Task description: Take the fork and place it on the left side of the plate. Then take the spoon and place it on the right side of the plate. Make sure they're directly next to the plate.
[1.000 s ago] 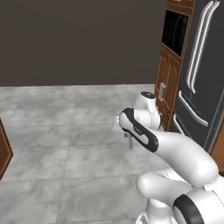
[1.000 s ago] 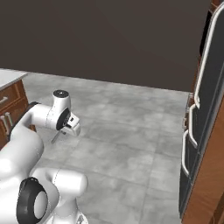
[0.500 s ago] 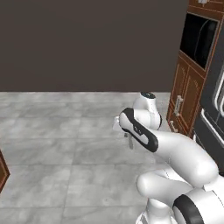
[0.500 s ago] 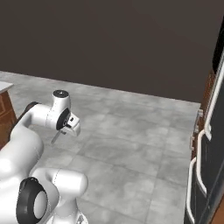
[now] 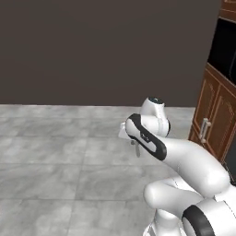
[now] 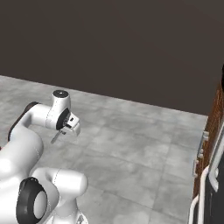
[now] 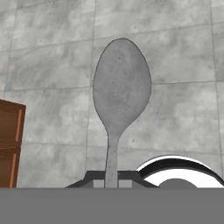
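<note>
Gripper (image 7: 112, 181) was clamped nearly fully closed on the spoon (image 7: 120, 94) handle; grey bowl stuck out ahead of the fingertips, seen vs. grey tiled floor (image 7: 183, 52). In base views the spoon (image 5: 137, 148) hung down from the hand, arm folded w/ hand over open floor. Wood cabinets (image 5: 215, 115) stood to the right, dark wall (image 6: 113, 43) behind.

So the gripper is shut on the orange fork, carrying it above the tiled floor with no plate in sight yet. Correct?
Not quite. It is the grey spoon that the gripper is shut on, not the orange fork. The hand view shows its bowl and thin handle rising from between the fingertips, over the tiled floor. The rest stands: no plate is in sight.
</note>
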